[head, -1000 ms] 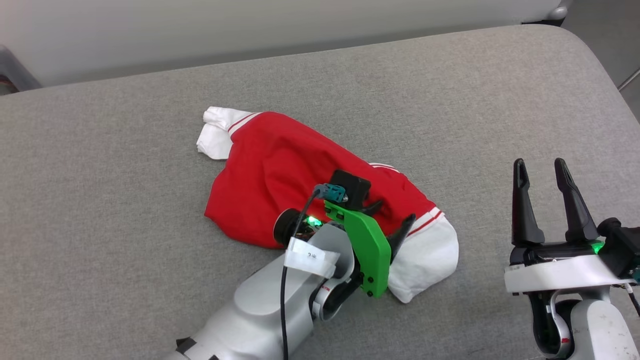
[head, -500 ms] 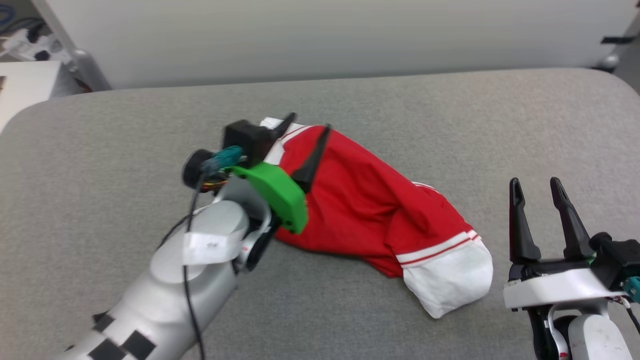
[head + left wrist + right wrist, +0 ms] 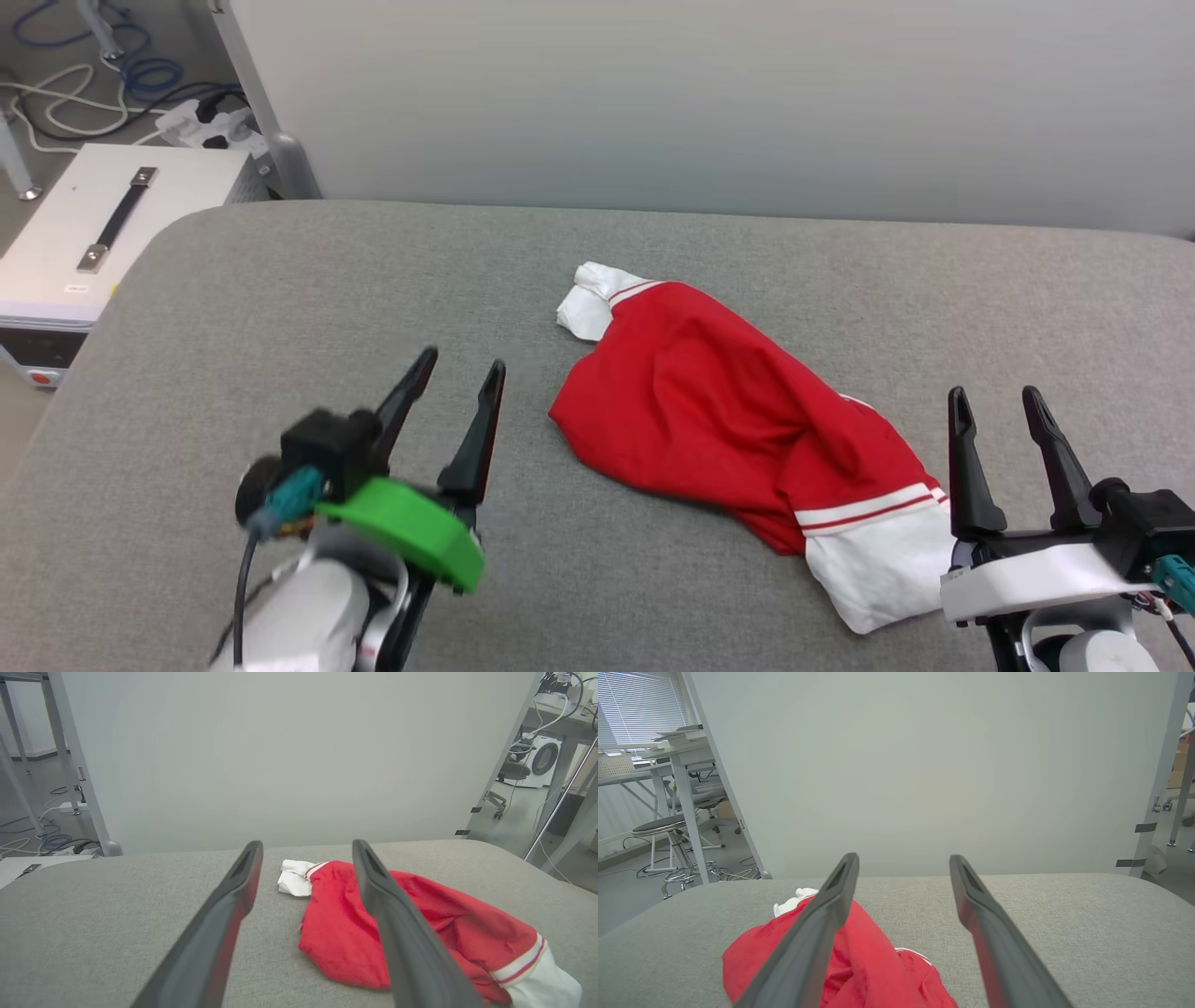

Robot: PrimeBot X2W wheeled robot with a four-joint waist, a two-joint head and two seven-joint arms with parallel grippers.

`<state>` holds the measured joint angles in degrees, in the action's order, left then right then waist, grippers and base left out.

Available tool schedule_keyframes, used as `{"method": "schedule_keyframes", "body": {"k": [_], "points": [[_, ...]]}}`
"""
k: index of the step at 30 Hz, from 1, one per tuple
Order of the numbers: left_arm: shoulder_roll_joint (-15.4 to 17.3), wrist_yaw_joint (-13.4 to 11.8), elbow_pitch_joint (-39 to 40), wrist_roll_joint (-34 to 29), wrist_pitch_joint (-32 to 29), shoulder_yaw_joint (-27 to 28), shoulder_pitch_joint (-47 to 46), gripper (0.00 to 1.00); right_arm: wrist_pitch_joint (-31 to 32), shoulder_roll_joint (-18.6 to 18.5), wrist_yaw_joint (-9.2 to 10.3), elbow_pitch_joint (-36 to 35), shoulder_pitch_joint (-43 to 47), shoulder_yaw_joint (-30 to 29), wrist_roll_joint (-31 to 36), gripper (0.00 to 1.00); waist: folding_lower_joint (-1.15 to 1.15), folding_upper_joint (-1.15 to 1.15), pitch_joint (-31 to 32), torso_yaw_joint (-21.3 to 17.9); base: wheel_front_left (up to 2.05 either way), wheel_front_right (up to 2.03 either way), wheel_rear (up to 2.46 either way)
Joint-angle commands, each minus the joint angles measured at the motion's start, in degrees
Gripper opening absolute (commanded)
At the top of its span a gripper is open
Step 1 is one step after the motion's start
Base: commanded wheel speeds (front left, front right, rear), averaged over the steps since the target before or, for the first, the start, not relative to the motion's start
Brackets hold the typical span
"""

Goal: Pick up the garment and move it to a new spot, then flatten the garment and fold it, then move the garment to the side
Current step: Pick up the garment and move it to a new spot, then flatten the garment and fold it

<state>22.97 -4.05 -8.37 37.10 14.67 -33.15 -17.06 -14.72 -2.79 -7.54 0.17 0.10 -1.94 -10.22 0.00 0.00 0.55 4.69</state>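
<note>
The shirt (image 3: 709,420) lies bunched, so its collar and front cannot be made out. The wrist behind the left gripper (image 3: 464,359) is blurred, and the bottom edge cuts off both arms.

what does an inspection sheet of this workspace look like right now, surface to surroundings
surface: grey fabric-covered top, rounded corner at far left
job's things: red jersey lying crumpled and unfolded, a white sleeve at each end, held by neither gripper
clutter: nothing seen
grippers: left gripper open, over bare fabric left of the jersey; right gripper open, beside the near white sleeve
cables: blue and white cables and a power strip on the floor, far left
surroundings: pale panel behind; white case with black handle at the left
</note>
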Motion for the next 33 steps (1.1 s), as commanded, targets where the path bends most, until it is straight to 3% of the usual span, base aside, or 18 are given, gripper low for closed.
{"method": "schedule_keyframes", "body": {"k": [1,10,16,25,29,33], "points": [[-0.9,-0.2,1.1,-1.6,0.3,1.7,3.3,1.0,-0.3,-0.1,0.05,0.3,0.8,0.0,0.2,1.0,0.0,0.0,0.8,0.6,0.0,0.0,0.0],[-6.4,3.3,4.1,-10.5,0.3,10.3,13.8,1.0,-0.3,-0.1,0.05,1.3,2.1,0.3,-0.8,1.0,0.0,0.0,1.5,0.5,0.0,0.0,0.0],[-10.4,6.7,4.6,-14.5,0.3,14.9,15.5,1.0,-0.3,-0.1,0.05,1.5,2.2,0.4,-0.7,1.0,0.0,0.0,1.5,0.4,0.0,0.0,0.0],[-13.5,10.0,3.7,-18.3,0.3,18.5,15.6,1.0,0.1,-0.1,0.05,2.6,2.0,1.1,0.4,1.0,0.0,0.0,0.3,1.1,0.0,0.0,0.0],[-15.0,10.9,3.2,-19.4,0.3,18.7,14.8,1.0,8.0,-1.2,0.05,1.8,-0.7,3.6,2.2,1.0,0.0,0.0,-1.9,2.7,0.0,0.0,0.0],[-15.9,11.3,3.2,-19.8,0.3,18.7,13.3,1.0,21.8,-6.1,0.05,0.1,-5.2,9.7,-0.2,1.0,0.0,0.0,-4.5,4.6,0.0,0.0,0.0]]}}
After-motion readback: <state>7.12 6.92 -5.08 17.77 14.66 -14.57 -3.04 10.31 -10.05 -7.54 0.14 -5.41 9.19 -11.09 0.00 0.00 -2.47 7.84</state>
